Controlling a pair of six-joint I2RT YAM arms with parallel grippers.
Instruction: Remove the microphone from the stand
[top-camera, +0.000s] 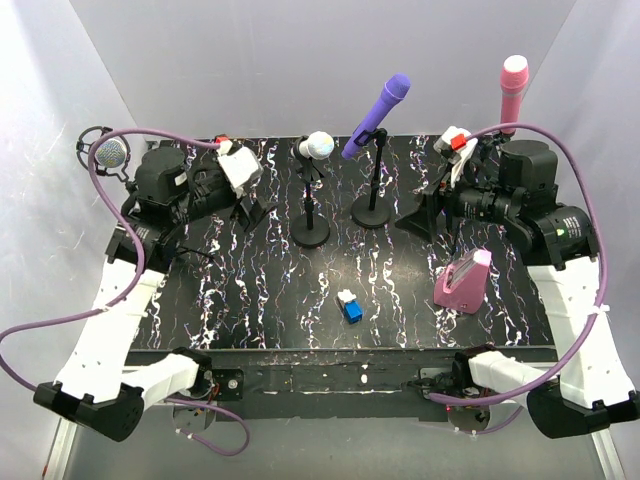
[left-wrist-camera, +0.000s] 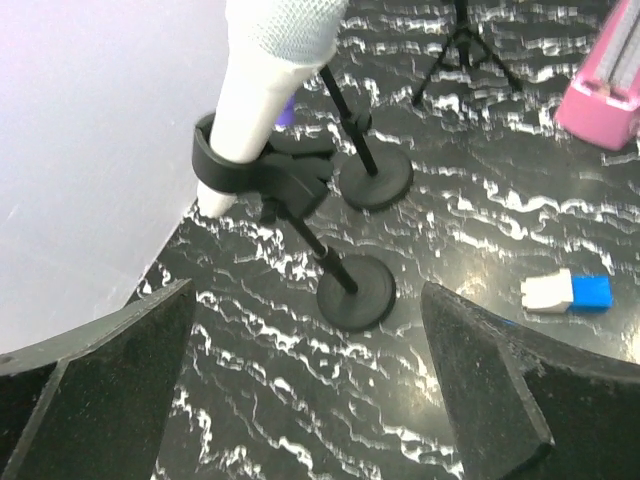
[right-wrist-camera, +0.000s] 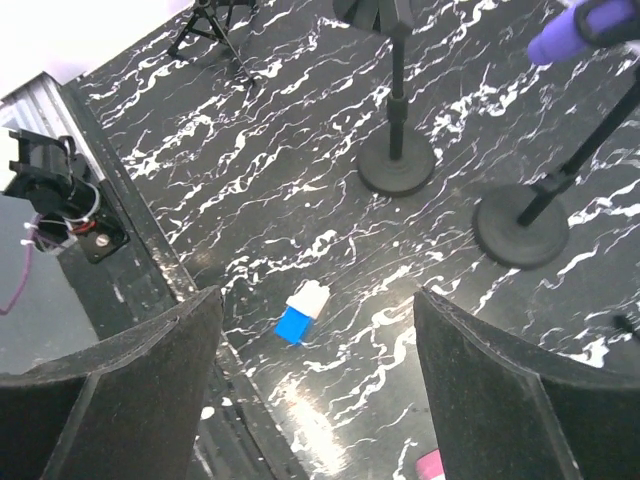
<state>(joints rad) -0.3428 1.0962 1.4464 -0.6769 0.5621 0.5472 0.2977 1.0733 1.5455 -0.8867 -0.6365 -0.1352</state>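
Both were reaching away from their bases, left arm and right arm bowed outward at the elbows. Left gripper had its jaws wide apart, holding nothing. Right gripper looked wide too, same deal.

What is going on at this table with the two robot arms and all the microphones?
The job is to take a microphone off its stand, and nothing is held yet. The left pincer is open and faces the white microphone, which sits clipped in its stand. The right pincer is open too, looking down at the blue and white block. The purple microphone is also on a stand.
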